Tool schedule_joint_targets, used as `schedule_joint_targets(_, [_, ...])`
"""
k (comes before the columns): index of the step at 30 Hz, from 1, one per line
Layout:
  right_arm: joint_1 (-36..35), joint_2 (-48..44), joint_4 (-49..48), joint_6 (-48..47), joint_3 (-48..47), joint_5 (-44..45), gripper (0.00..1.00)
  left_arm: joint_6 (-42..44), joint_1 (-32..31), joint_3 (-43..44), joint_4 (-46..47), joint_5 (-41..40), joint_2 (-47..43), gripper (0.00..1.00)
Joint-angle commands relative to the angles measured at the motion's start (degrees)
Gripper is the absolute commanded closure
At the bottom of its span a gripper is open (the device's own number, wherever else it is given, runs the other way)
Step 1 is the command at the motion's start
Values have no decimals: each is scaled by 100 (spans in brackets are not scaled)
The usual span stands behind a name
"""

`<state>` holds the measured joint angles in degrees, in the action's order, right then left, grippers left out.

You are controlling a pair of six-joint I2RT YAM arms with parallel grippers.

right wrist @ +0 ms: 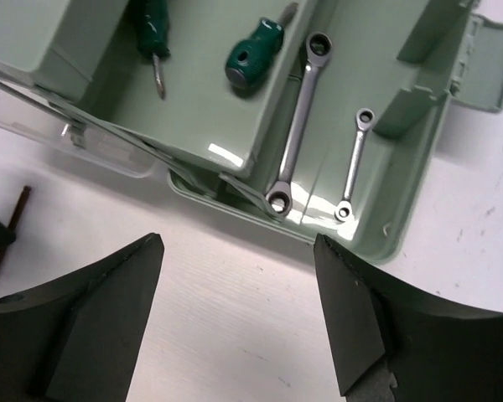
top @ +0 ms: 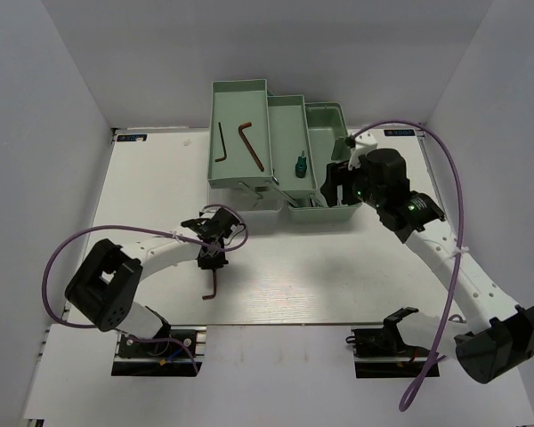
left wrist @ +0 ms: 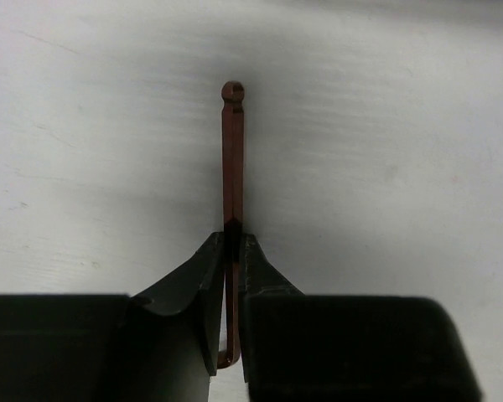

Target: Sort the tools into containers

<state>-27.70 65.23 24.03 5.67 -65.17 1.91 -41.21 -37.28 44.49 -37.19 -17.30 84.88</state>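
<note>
My left gripper (top: 210, 258) is shut on a dark reddish L-shaped hex key (top: 211, 286) on the table in front of the toolbox. In the left wrist view the key (left wrist: 232, 151) stands out straight past the closed gripper (left wrist: 232, 239). Two more hex keys (top: 247, 142) lie in the left mint-green tray (top: 240, 89). My right gripper (top: 340, 185) is open and empty over the toolbox's front right. The right wrist view shows the gripper (right wrist: 236, 247) above bare table, two green-handled screwdrivers (right wrist: 253, 52) in the middle tray, and a long wrench (right wrist: 298, 126) and a short wrench (right wrist: 355, 163) in the right compartment (right wrist: 386, 243).
The toolbox's clear lid and handle (top: 265, 196) jut out at its front, also in the right wrist view (right wrist: 109, 142). White walls close in the table at the back and both sides. Purple cables (top: 454, 178) loop from both arms.
</note>
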Motion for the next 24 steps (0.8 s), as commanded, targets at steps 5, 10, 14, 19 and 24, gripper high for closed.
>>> schedule_joint_targets(5, [327, -493, 146, -5, 540, 204, 20, 666, -254, 621, -464, 955, -963, 100])
schedule_joint_targets(10, [546, -661, 67, -101, 935, 292, 24, 1387, -306, 1491, -517, 1773, -1447, 100])
schedule_joint_targets(14, [713, -749, -39, -189, 1347, 319, 100, 1976, -306, 2133, -114, 2494, -1667, 100])
schedule_joint_targets(19, [942, -810, -144, -277, 1700, -138, 100, 2327, -192, 3468, 1, 2241, -1037, 100])
schedule_joint_targets(24, [1161, -959, -223, -837, 2191, -867, 100, 2381, -17, 4918, 1, 1353, 36, 100])
